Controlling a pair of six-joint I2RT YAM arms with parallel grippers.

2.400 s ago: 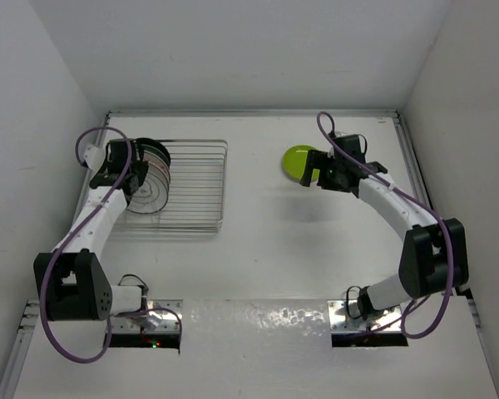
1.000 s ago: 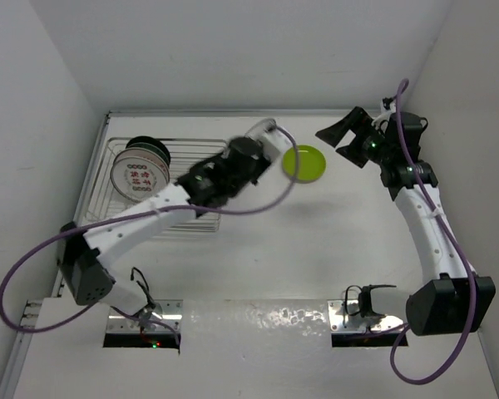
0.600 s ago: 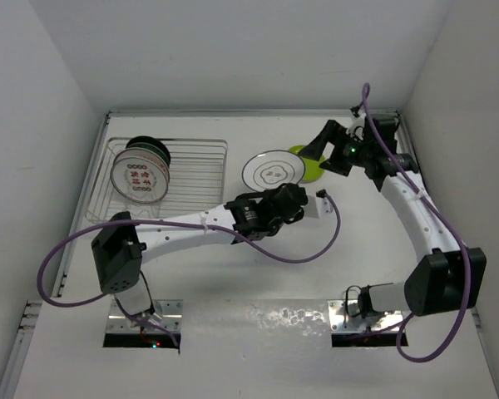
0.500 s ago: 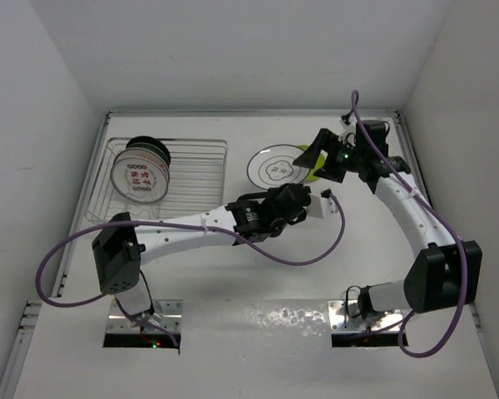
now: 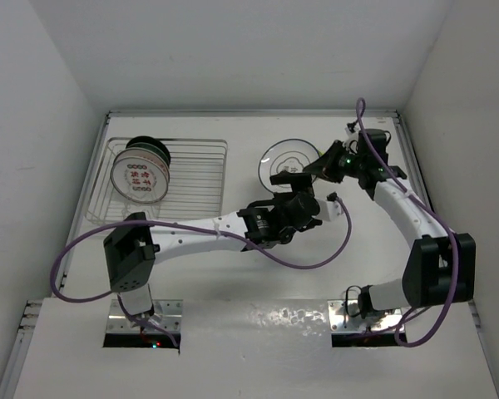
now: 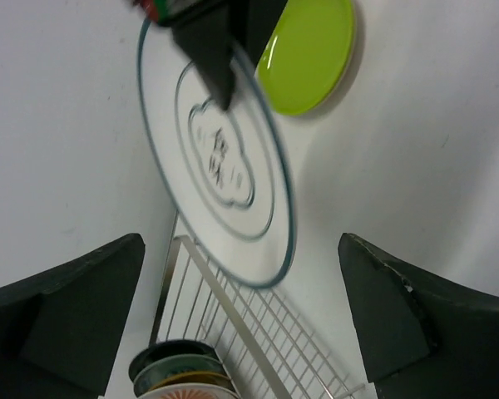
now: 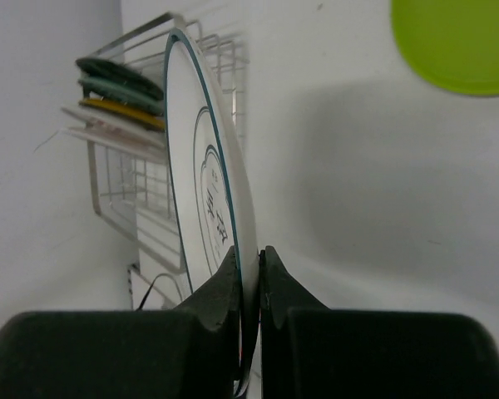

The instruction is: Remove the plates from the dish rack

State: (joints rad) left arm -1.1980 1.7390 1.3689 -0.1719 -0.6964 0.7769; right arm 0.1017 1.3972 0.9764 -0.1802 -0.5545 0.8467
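Observation:
My right gripper (image 7: 249,258) is shut on the rim of a white plate with a dark teal edge (image 7: 204,208), holding it on edge above the table. In the top view this plate (image 5: 284,158) stands right of the dish rack (image 5: 191,191), with the right gripper (image 5: 322,165) at its right rim. My left gripper (image 5: 293,181) stands open just below it. In the left wrist view the plate's (image 6: 216,150) lower rim hangs at the mouth of the open left gripper (image 6: 241,249), touching neither finger. The lime green plate (image 6: 308,54) lies flat on the table behind. Several plates (image 5: 145,170) stand at the rack's left end.
The rack's bare wire bars (image 6: 258,316) stretch between the stacked plates (image 6: 175,370) and the held plate. A purple cable (image 5: 333,241) loops off the left arm over the middle of the table. White walls close in the left, right and back sides.
The left arm carried the white plate from the rack to the right. The right gripper came in and shut on its rim, and the left gripper opened and let go.

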